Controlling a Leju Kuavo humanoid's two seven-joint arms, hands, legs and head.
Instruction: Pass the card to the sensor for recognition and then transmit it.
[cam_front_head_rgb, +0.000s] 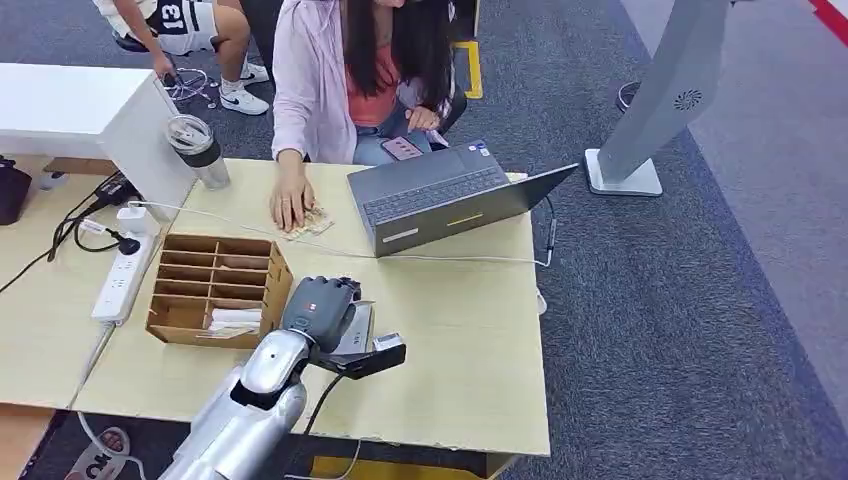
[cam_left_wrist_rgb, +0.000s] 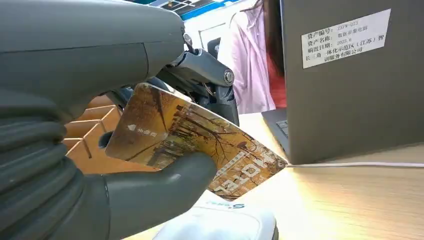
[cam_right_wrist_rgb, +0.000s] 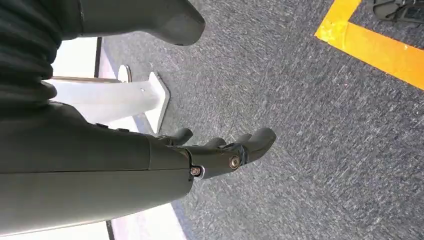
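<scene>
My left hand (cam_front_head_rgb: 318, 308) hovers over the wooden table beside the divided box and holds a card (cam_left_wrist_rgb: 195, 140) printed with an autumn street picture, pinched between the thumb and the dark fingers. Right below the card lies a white card reader (cam_left_wrist_rgb: 220, 222), whose grey-white top (cam_front_head_rgb: 355, 330) also shows under the hand. My right hand (cam_right_wrist_rgb: 220, 150) hangs beside the body over grey carpet, fingers loosely apart, holding nothing.
A wooden divided box (cam_front_head_rgb: 215, 288) with cards stands left of the hand. A person (cam_front_head_rgb: 350, 80) sits behind the table, one hand on a card stack (cam_front_head_rgb: 305, 222). An open grey laptop (cam_front_head_rgb: 445, 195), a power strip (cam_front_head_rgb: 122, 275) and a tumbler (cam_front_head_rgb: 198, 150) are on the table.
</scene>
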